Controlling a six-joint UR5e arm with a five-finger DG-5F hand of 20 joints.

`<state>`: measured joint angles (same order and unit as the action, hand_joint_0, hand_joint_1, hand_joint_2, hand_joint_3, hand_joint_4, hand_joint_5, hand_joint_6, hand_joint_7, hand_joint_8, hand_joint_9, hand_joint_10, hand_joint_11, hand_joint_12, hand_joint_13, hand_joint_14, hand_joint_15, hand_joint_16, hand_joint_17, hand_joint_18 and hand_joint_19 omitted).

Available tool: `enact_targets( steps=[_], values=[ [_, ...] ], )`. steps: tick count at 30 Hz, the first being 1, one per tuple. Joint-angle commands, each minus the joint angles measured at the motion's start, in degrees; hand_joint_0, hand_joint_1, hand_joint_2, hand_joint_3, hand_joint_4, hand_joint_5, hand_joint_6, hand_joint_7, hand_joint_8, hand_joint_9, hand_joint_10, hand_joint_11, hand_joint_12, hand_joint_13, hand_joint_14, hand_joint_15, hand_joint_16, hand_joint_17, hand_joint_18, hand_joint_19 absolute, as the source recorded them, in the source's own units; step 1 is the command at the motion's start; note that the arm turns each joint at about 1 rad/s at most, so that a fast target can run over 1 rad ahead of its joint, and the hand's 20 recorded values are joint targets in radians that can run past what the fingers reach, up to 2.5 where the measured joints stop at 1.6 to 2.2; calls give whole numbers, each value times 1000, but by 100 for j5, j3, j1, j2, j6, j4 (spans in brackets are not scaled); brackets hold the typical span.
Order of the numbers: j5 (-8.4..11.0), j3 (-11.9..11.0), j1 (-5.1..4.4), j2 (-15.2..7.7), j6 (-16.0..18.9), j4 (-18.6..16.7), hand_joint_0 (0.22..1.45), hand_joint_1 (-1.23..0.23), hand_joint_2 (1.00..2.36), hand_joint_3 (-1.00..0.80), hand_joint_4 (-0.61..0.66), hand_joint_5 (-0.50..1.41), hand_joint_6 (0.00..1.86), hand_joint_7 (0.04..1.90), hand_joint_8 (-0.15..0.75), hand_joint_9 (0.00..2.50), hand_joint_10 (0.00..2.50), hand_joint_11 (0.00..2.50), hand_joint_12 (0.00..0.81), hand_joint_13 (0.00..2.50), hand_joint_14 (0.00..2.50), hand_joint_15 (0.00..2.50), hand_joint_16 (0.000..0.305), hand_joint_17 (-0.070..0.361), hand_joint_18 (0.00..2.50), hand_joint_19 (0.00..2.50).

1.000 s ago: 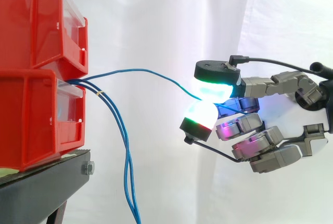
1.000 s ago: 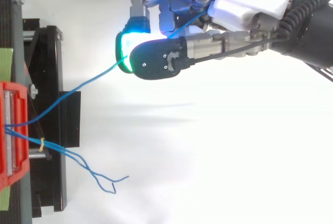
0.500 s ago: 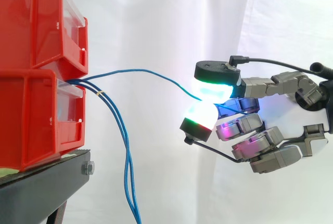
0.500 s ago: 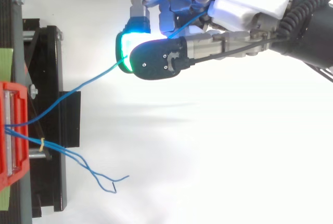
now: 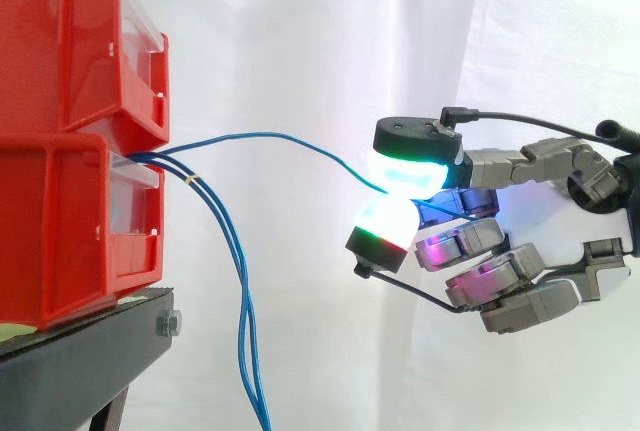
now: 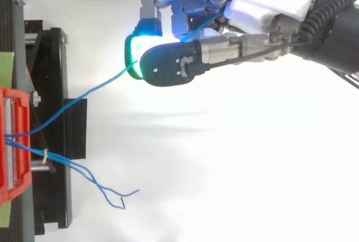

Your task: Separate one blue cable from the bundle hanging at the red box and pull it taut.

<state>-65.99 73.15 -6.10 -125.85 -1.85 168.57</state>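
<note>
Two red boxes point(image 5: 70, 141) are stacked at the left on a black stand point(image 5: 90, 361). Blue cables come out of the lower box's front point(image 6: 14, 141). One blue cable point(image 5: 270, 137) arcs from the box to my hand point(image 5: 520, 221), which is shut on it: two glowing fingertips point(image 5: 385, 223) pinch it well right of the box. This cable still bows upward in a shallow curve, and its free end runs on into the palm point(image 6: 202, 26). The other blue cables point(image 5: 240, 301), tied with a small yellow band point(image 5: 192, 181), hang down beside the stand.
A white curtain point(image 5: 330, 41) hangs behind everything. The arm's dark wrist point(image 6: 336, 34) enters from the right. The hanging cables' loose ends point(image 6: 120, 197) spread out beyond the stand's edge.
</note>
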Motion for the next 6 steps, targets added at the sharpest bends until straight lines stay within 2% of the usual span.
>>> enact_targets(
  steps=[1,6],
  values=[
    [7,6,-5,-1,0,0,619,-778,1022,-16,-86,-153,852,1349,253,439,2500,2161,392,873,2500,1860,38,86,1454,1794],
    [-1,6,-5,-1,0,0,620,-778,1023,-19,-96,-153,852,1357,253,438,2500,2135,392,872,2500,1871,38,85,1458,1809]
  ],
)
